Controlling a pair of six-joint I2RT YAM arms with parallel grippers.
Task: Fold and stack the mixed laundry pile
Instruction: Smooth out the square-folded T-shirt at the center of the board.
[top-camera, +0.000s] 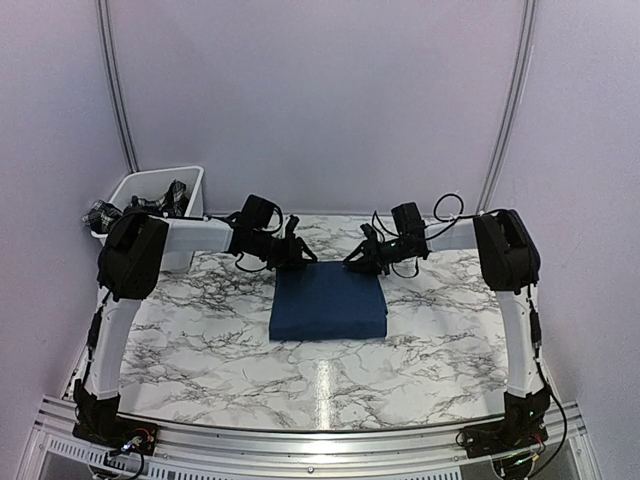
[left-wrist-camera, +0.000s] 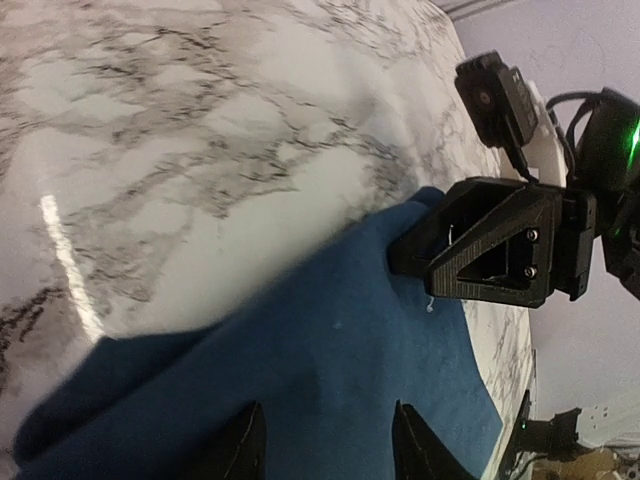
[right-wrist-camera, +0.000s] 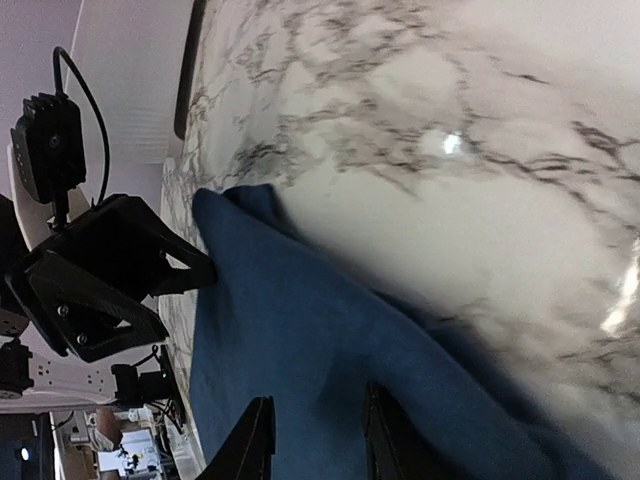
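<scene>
At the desk's (top-camera: 200, 330) far left corner you had the white plastic bin (top-camera: 195, 195). The black-and-white plaid garment (top-camera: 150, 205) was heaped in it and hung over its left rim. Only the top view showed this.

Your left arm (top-camera: 195, 235) reached inward from there, and the left fingers (top-camera: 297, 255) hung at the far left corner of the navy t-shirt (top-camera: 328, 300). The shirt lay folded into a neat rectangle in the middle of the desk, well apart from the bin.

In the left wrist view those fingers (left-wrist-camera: 245, 450) stood spread, with blue cloth (left-wrist-camera: 330, 370) flat beyond the gap and nothing pinched. That view also showed the opposite black fingers (left-wrist-camera: 480, 245) resting against the shirt's edge, a contact the top view could not settle.

Bare marble ran along the shirt's left, near and right sides, so you had open room on all three. The far edge was crowded by both wrists.

At the far right corner your right fingers (top-camera: 362, 258) came in from the right arm (top-camera: 505, 250). The right wrist view showed them (right-wrist-camera: 255, 445) parted too, over the cloth (right-wrist-camera: 300, 330) and gripping nothing. The left fingers (right-wrist-camera: 110, 275) sat just beside the shirt's corner.
</scene>
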